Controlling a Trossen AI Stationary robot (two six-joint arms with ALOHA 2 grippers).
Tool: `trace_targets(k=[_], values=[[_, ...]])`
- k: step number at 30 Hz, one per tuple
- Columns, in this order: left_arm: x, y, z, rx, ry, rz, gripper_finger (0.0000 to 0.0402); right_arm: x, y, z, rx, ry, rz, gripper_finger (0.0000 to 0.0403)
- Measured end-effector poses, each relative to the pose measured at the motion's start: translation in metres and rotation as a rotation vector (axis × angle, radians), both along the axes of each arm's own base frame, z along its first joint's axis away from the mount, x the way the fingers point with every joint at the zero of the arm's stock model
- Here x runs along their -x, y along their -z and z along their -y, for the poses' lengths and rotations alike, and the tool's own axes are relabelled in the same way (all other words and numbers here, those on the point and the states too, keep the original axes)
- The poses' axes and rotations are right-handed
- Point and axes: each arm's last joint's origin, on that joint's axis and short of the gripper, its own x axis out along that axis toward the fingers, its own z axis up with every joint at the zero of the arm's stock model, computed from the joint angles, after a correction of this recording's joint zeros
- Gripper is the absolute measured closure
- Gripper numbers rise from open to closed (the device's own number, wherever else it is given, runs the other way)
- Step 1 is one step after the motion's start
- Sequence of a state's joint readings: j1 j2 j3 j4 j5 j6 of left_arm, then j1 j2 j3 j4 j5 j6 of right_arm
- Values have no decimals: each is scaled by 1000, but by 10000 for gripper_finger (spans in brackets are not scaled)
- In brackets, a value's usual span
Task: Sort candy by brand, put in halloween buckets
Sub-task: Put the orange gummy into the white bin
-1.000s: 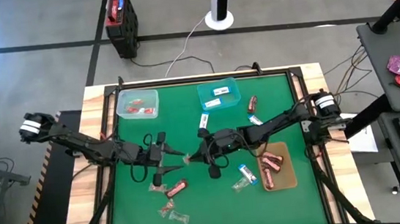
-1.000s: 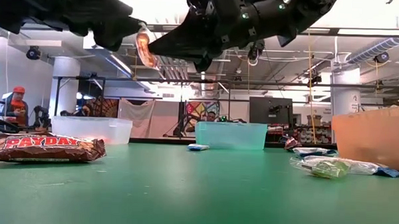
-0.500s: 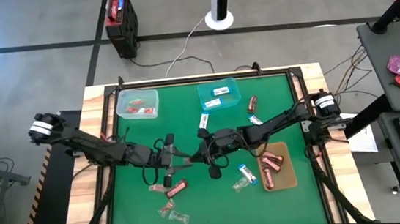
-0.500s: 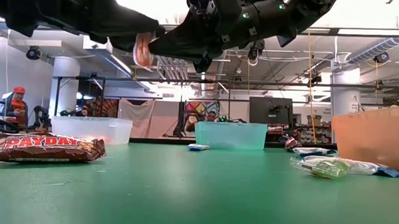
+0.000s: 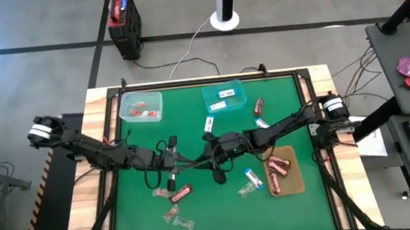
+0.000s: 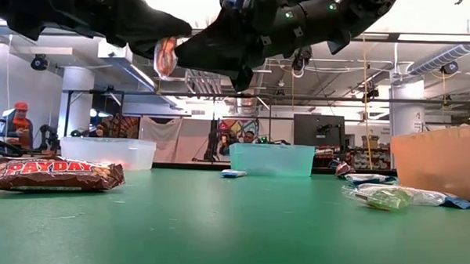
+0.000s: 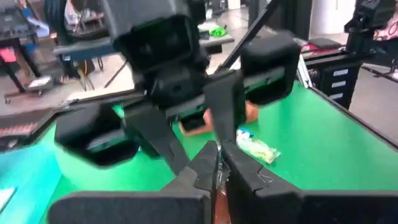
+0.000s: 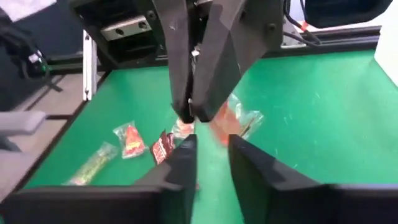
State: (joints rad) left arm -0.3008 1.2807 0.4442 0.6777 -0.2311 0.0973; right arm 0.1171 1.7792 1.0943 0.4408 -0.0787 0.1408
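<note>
A clear twist candy (image 6: 165,57) with a red-pink sweet hangs in mid-air above the table's middle, between my two grippers. My left gripper (image 5: 185,162) reaches in from the left and is shut on it. My right gripper (image 5: 199,161) faces it from the right, fingers (image 8: 185,163) parted on either side of the candy; whether they touch it I cannot tell. The halloween buckets stand apart: mint (image 5: 141,106) and teal (image 5: 223,96) at the far edge, an amber tray (image 5: 284,171) near right. My left gripper pinches the twist's wrapper (image 8: 211,121) between its two fingertips, which come in roughly level from the table's left. The candy is lifted clear of the table and hangs down below the fingertips.
Loose candy lies on the green mat: dark bars (image 5: 181,193) and clear twists (image 5: 177,219) near left, a white-and-blue packet (image 5: 253,177) and a twist beside the tray, a packet (image 5: 209,124) and a bar (image 5: 258,107) by the teal bucket. People stand in the room behind.
My left gripper has moved toward the table's right, up to the candy held out by my right gripper, and has shut from wide open onto it. My right gripper has kept its place and has parted its fingers a little. The candy has stayed in the air.
</note>
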Motion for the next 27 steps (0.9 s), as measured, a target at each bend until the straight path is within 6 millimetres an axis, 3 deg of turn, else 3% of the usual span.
trace_targets(k=[5,10,17,23,27], values=[[16,-4,-16,-33,-221,-120,401,1,-16,5,-57,76,-51,252],[40,-23,-56,18,-504,-234,401,6,-23,11,-9,275,-159,221],[76,-34,-134,122,-959,-509,402,4,-27,16,24,310,-160,218],[99,-23,-191,231,-1101,-609,401,5,-24,18,39,311,-166,218],[109,-12,-214,246,-1173,-693,401,5,-24,18,40,312,-168,219]])
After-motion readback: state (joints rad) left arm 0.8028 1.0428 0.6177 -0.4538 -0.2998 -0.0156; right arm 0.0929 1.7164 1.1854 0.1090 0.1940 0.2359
